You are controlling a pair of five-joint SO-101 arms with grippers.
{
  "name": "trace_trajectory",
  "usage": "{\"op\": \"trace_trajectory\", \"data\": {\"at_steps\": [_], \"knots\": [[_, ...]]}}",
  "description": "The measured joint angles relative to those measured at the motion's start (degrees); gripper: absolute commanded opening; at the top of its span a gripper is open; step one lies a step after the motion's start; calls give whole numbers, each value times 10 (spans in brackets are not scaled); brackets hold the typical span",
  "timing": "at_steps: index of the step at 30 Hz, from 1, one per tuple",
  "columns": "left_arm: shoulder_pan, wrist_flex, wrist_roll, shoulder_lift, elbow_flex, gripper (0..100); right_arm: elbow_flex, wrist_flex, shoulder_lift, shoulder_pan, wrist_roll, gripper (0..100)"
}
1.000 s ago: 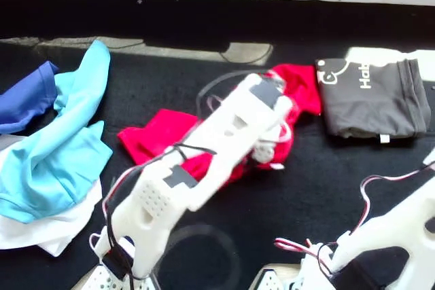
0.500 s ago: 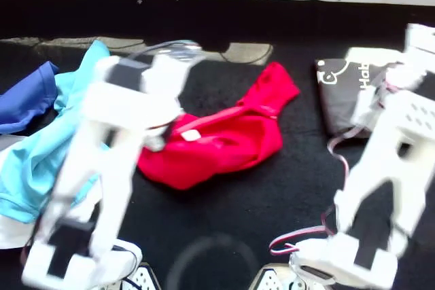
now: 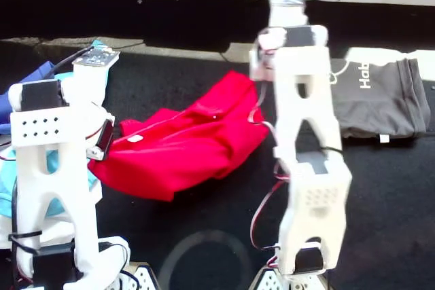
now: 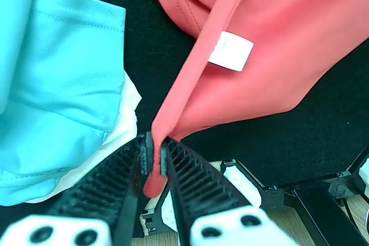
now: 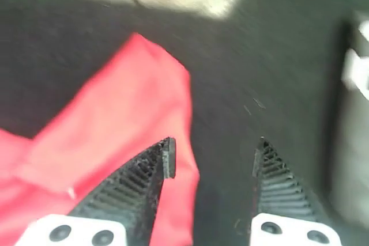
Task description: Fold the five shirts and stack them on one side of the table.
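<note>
Both of my arms have swung since a moment ago. My left arm (image 3: 47, 168) was lying stretched out over the red shirt (image 3: 183, 147). It has pulled back and now stands tall at the left side of the table (image 3: 380, 202). My right arm (image 3: 302, 120) was low at the right edge. It has come in and now stands up in the middle. The red shirt has been dragged to the left and lies opened out wider than before.

My left gripper (image 4: 153, 142) is squeezed tight on the edge of the red shirt. A thin strip of red cloth is pinched between its two black fingers (image 4: 190, 182). A little white tag (image 4: 230, 50) sits on the red cloth near the pinched spot. Just beside that gripper lies the light blue shirt (image 4: 52, 73). A bit of the white shirt (image 4: 130, 105) peeks out from under it.

My right gripper (image 5: 214, 154) is spread wide with nothing in it. It hangs above the far corner of the red shirt, and I see the black table between its fingers.

The red shirt lies in the middle of the table, between my two arms. The dark shirt (image 3: 380, 100) lies folded at the far right, apart from the red one.
</note>
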Motion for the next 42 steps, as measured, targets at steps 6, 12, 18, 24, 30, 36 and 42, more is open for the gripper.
{"op": "trace_trajectory", "data": {"at_steps": [6, 12, 18, 24, 30, 36, 42], "knots": [[0, 0, 0, 0, 0, 9, -122, -33, 157, -35, 0, 220], [0, 0, 0, 1, 0, 9, -218, 20, 249, -35, 0, 152], [0, -12, 0, 1, 0, 9, -257, 41, 280, -35, 0, 7], [0, -12, 0, 1, 0, 9, -316, 47, 280, -18, 0, 5], [0, -41, 0, 1, -3, 9, -453, 110, 276, 25, 0, 5], [10, -93, 0, 3, -84, 9, -481, 143, 215, 76, 0, 5], [57, -149, 0, 3, -232, 9, -482, 110, 117, 137, 0, 5]]}}
